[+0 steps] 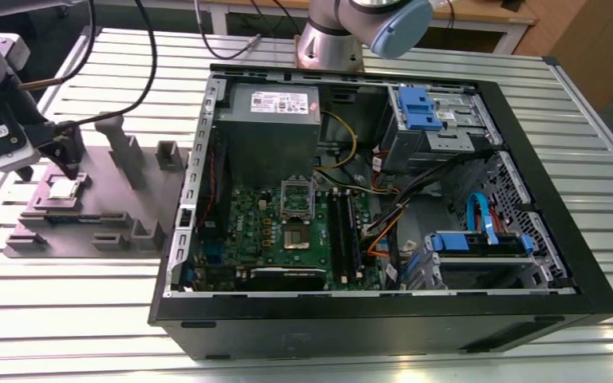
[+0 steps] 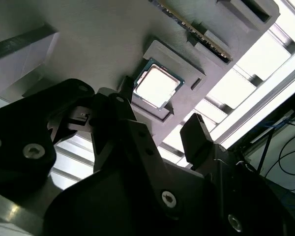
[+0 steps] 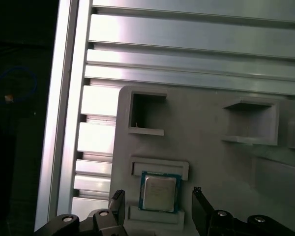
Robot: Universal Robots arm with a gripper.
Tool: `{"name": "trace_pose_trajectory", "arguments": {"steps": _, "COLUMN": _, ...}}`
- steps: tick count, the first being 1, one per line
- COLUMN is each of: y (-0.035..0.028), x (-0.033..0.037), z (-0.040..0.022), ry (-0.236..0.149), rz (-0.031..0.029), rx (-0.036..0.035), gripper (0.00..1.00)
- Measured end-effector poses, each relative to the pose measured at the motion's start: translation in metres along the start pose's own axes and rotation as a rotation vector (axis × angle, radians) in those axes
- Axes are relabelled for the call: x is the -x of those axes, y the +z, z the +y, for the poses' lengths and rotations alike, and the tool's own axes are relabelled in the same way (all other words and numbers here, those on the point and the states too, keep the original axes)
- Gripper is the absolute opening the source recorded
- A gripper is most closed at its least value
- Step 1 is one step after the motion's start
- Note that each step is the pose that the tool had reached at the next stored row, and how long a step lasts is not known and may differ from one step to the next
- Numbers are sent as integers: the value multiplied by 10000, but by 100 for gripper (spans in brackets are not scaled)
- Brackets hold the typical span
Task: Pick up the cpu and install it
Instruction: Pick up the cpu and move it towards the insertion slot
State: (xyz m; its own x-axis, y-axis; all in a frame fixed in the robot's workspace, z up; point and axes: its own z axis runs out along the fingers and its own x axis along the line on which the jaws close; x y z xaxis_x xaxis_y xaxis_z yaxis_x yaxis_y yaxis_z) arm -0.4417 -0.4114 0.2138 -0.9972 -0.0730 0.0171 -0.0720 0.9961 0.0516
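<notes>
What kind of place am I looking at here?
Likely a robotics lab bench for computer assembly: an open desktop computer case sits on a slatted aluminium table, and the arm's open gripper hovers over a cpu in a grey holder.

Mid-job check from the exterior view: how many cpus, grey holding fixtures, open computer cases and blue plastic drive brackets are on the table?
cpu: 1
grey holding fixture: 1
open computer case: 1
blue plastic drive brackets: 2
Total: 5
</notes>
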Motion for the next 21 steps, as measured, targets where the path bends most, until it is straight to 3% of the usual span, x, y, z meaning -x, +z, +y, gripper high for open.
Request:
{"name": "trace_pose_trajectory", "arguments": {"steps": 4, "y": 72, "x": 1, "z": -6, "ry": -265, "rz": 13, "rx": -4, "gripper": 65}}
{"name": "trace_pose_trajectory", "arguments": {"steps": 13, "y": 226, "x": 3, "z": -15, "ry": -289, "rz": 14, "rx": 3, "gripper": 65}}
{"name": "trace_pose_trajectory", "arguments": {"steps": 21, "y": 248, "x": 4, "z": -16, "ry": -290, "rz": 14, "rx": 11, "gripper": 65}}
